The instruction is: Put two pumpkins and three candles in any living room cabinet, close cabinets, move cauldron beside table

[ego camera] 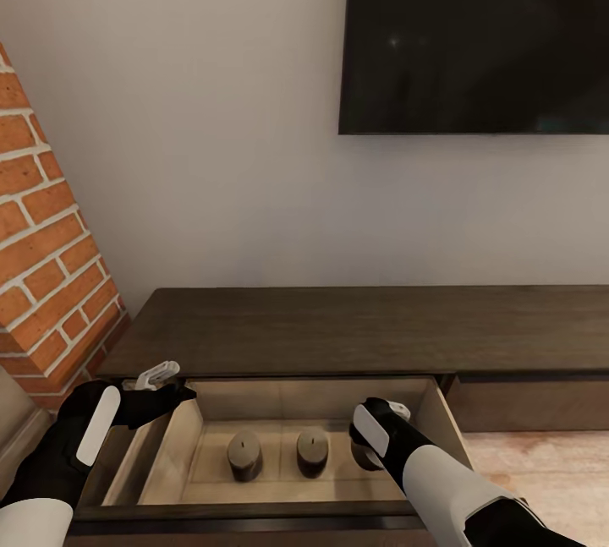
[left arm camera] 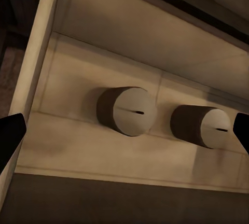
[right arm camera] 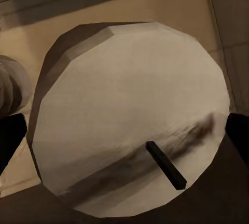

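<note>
The dark-brown cabinet (ego camera: 338, 327) has its left drawer (ego camera: 313, 399) pulled out, pale beige inside. Two squat candles (ego camera: 244, 456) (ego camera: 312, 451) stand upright on the drawer floor and also appear in the left wrist view (left arm camera: 127, 111) (left arm camera: 202, 125). A third candle (right arm camera: 129, 115) is above the drawer's right end, held in my right gripper (ego camera: 376, 435). That gripper (right arm camera: 124, 141) is closed, with a fingertip on either side of this candle. My left gripper (ego camera: 161, 386) hovers open over the drawer's left wall, holding nothing. The pumpkins, cauldron and table are out of view.
A black TV (ego camera: 474, 31) hangs on the wall above the cabinet. A brick column (ego camera: 42, 259) rises at the left. The neighbouring drawer front (ego camera: 524, 403) is shut, with wooden floor (ego camera: 541, 471) below it.
</note>
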Motion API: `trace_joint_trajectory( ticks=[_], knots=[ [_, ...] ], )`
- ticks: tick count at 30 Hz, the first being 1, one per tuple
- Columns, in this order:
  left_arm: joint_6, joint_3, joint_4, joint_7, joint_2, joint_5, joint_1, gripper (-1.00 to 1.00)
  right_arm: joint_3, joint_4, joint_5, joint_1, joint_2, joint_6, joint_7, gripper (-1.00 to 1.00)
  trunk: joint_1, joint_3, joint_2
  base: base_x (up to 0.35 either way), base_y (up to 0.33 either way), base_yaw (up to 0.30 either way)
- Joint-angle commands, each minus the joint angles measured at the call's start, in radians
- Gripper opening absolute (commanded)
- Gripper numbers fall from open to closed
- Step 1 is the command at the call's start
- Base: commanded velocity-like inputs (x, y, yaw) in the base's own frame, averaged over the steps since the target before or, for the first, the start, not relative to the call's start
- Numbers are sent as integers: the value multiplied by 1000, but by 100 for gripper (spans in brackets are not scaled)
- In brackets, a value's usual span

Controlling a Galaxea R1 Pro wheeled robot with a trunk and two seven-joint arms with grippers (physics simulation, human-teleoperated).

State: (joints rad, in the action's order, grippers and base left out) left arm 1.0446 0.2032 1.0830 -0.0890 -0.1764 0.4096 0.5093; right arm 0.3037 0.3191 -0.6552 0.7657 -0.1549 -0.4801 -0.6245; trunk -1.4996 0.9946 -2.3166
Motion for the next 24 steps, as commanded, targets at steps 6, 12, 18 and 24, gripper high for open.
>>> trace_joint_trajectory(
  ticks=[6, 12, 18, 24],
  knots=[
    [0, 0, 0, 0, -1, 0, 0, 100, 0, 0, 0, 0, 0, -1, 0, 100, 0, 0, 0, 0, 0, 0],
    [0, 1, -1, 0, -1, 0, 0, 100, 0, 0, 0, 0, 2, 0, 0, 100, 23, -19, 42, 0, 0, 0],
    [0, 1, -1, 0, 0, 1, 0, 100, 0, 10, 1, 0, 7, 0, 14, 100, 46, -38, 84, -12, 0, 0],
    [0, 1, -2, 0, 0, 1, 0, 100, 0, 16, -1, -1, 10, -6, 28, 100, 69, -56, 126, -157, 0, 0]
  ],
)
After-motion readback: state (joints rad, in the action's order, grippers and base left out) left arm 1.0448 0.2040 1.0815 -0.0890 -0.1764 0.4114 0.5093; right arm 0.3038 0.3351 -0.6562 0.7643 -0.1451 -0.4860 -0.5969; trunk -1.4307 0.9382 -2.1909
